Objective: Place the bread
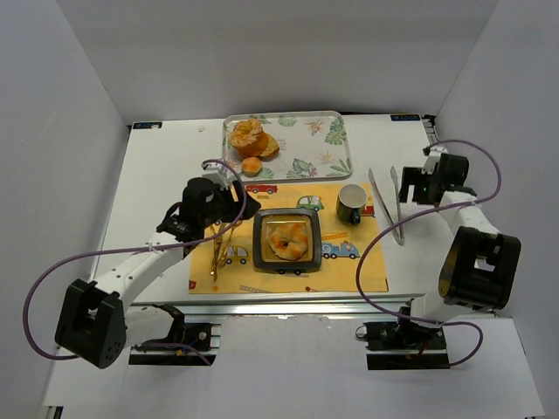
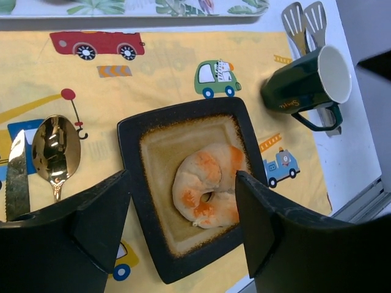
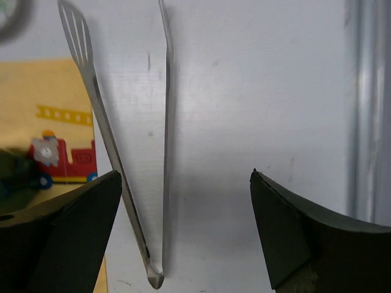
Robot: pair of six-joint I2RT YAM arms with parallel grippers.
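The bread (image 1: pixel 288 240), a round golden-brown knotted roll with a dark centre, lies in the black square plate (image 1: pixel 258 240) on the yellow placemat. In the left wrist view the bread (image 2: pixel 208 186) sits slightly right of the middle of the plate (image 2: pixel 131 159). My left gripper (image 1: pixel 238 208) is open and empty, just left of and above the plate; its fingers (image 2: pixel 104 213) frame the bread from above without touching it. My right gripper (image 1: pixel 410 188) is open and empty at the far right, over metal tongs (image 3: pixel 101 122); its midpoint (image 3: pixel 186 177) is above bare table.
A dark green mug (image 1: pixel 352 205) stands right of the plate, with the tongs (image 1: pixel 389 205) beyond it. A leaf-print tray (image 1: pixel 336 153) at the back holds a ruffled orange pastry (image 1: pixel 249 137) and a tiny bun (image 1: pixel 251 166). A gold spoon (image 2: pixel 55 149) and knife (image 2: pixel 16 171) lie left of the plate.
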